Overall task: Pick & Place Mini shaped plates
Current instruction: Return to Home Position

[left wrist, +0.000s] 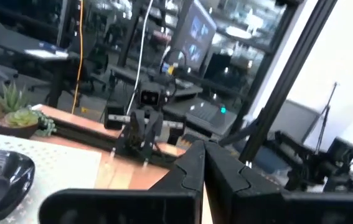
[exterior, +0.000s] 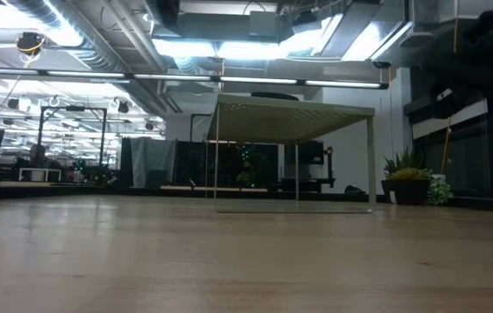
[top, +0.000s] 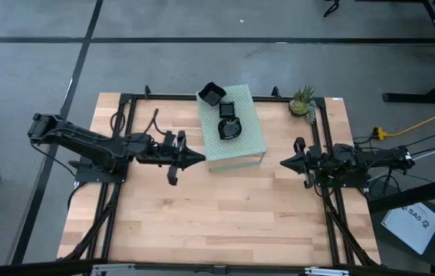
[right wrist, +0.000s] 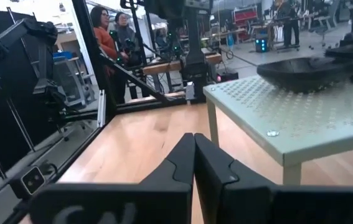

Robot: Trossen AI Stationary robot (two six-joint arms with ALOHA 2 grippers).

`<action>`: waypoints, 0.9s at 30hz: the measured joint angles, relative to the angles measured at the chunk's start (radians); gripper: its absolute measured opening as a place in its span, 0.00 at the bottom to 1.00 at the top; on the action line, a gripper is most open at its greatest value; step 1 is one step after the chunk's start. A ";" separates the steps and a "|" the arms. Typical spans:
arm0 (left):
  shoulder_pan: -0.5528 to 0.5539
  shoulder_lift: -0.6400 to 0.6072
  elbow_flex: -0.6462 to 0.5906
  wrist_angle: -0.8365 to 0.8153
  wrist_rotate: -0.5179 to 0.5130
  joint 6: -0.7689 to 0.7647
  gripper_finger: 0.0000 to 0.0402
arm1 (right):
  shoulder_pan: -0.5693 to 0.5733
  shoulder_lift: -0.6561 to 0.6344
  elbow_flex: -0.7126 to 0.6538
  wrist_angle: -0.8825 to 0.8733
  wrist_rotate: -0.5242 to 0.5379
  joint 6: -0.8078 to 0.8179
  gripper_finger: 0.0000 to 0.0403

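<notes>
**A:** From above, where are the mini shaped plates [top: 230,127]?
**B:** Stacked on the green shelf [top: 246,147], between the left gripper [top: 199,158] and the right gripper [top: 284,162]. The left is nearer. A booklet [top: 418,222] seems to read "SAS".
**A:** Low view?
**B:** Only the green shelf [exterior: 294,117]; its top is hidden.
**A:** Wrist views?
**B:** Both jaws are pressed together and empty, with the plates off to one side of each.

Plates [top: 229,127] on shelf [top: 242,147], plant [top: 303,100] right of shelf

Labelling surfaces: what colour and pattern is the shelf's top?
The shelf top is pale green, perforated with small holes; clearest in right wrist view.
</notes>
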 joint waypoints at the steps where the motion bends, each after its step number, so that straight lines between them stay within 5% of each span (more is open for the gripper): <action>1: 0.003 -0.010 -0.025 0.034 0.001 -0.001 0.00 | 0.000 0.001 0.000 0.000 0.001 -0.009 0.02; 13: 0.004 -0.155 -0.342 0.176 0.010 -0.042 0.00 | -0.029 0.060 0.001 0.000 0.000 -0.006 0.02; 22: 0.004 -0.399 -0.657 0.378 -0.030 0.009 0.00 | -0.028 0.061 0.001 -0.001 0.001 -0.006 0.02; 27: 0.013 -0.536 -0.658 0.203 0.029 0.063 0.01 | -0.028 0.061 0.001 0.000 0.001 -0.006 0.02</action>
